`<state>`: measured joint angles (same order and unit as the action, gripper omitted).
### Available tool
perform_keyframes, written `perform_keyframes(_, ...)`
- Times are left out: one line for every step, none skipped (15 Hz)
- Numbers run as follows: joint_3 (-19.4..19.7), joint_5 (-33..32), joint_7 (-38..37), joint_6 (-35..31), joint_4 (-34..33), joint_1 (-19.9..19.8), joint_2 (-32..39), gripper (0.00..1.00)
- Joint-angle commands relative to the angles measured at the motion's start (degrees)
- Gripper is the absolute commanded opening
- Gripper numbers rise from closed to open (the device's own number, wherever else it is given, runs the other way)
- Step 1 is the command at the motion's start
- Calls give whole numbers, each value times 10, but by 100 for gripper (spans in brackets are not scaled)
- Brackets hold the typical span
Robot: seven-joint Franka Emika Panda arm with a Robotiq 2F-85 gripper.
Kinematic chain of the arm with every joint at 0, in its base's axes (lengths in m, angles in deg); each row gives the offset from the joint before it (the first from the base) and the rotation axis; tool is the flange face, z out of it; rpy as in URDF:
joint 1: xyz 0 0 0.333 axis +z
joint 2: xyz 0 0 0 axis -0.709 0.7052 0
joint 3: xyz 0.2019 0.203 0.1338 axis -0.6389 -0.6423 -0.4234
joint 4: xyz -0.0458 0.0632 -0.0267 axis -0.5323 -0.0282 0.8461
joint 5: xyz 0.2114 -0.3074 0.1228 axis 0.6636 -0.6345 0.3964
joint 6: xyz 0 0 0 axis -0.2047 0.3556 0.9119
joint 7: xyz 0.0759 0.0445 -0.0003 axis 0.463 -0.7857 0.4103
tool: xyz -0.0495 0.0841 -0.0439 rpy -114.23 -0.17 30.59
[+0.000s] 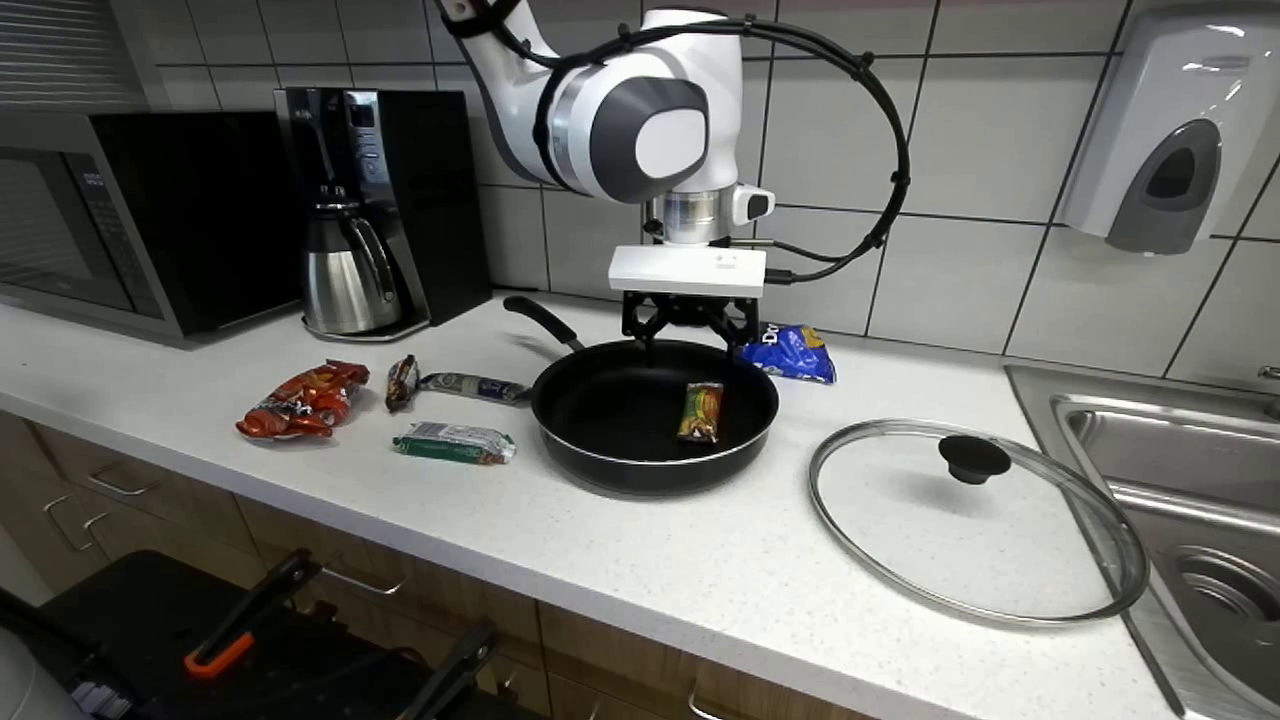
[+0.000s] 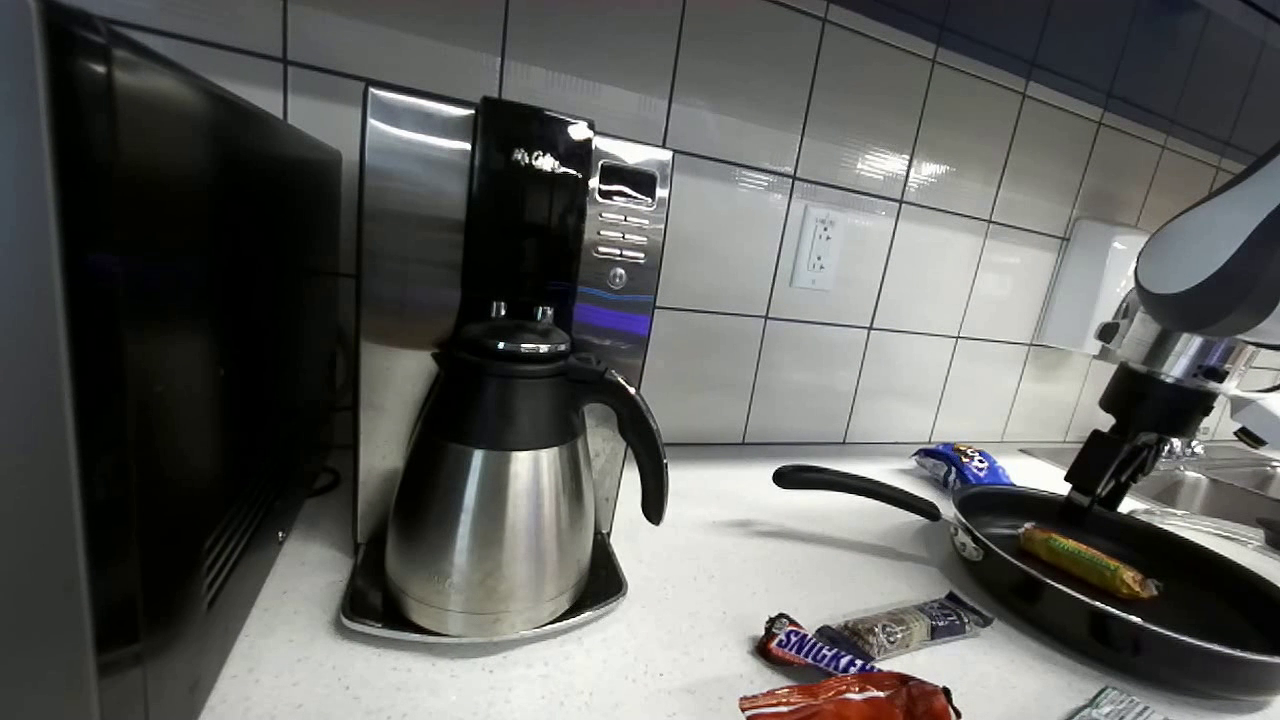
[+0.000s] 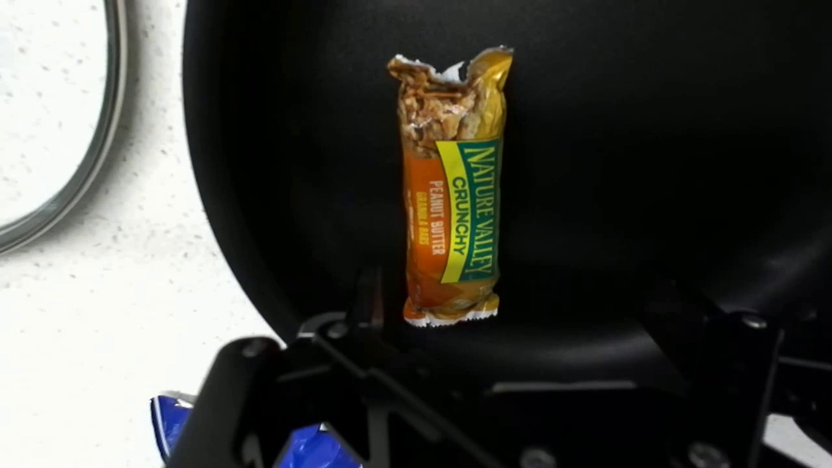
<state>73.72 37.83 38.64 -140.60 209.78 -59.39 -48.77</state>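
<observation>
My gripper (image 1: pixel 692 352) points down over the back of the black frying pan (image 1: pixel 655 462). Its fingers stand wide apart with nothing between them. A granola bar in an orange, yellow and green wrapper (image 1: pixel 701 412) lies in the pan, in front of the fingers. It also shows in an exterior view (image 2: pixel 1085 562). In the wrist view the granola bar (image 3: pixel 455 214) lies lengthwise, its near end close to the left finger, and the dark fingers (image 3: pixel 526 305) blend into the pan. I cannot tell whether a fingertip touches the pan.
A blue chip bag (image 1: pixel 790 352) lies behind the pan. A glass lid (image 1: pixel 830 500) lies between pan and sink (image 1: pixel 1090 425). A red bag (image 1: pixel 305 400), a Snickers (image 2: pixel 815 645), a clear-and-blue bar (image 1: pixel 475 387) and a green bar (image 1: pixel 455 443) lie beside the pan. The coffee maker (image 1: pixel 430 200) stands behind.
</observation>
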Motion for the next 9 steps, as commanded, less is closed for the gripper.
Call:
perform_keyframes(6,-39,-72,21,2,14,-17,100)
perform_keyframes(11,-58,-102,22,7,23,-26,100)
perform_keyframes(14,-74,-127,24,11,31,-34,100)
perform_keyframes(17,-94,-153,30,13,38,-42,100)
perform_keyframes(23,-119,-186,45,15,50,-51,100)
perform_keyframes(24,-136,-212,59,18,59,-61,100)
perform_keyframes(23,-150,-235,69,22,68,-71,100)
perform_keyframes(19,-159,-253,83,23,75,-80,100)
perform_keyframes(14,-162,-267,100,27,82,-92,100)
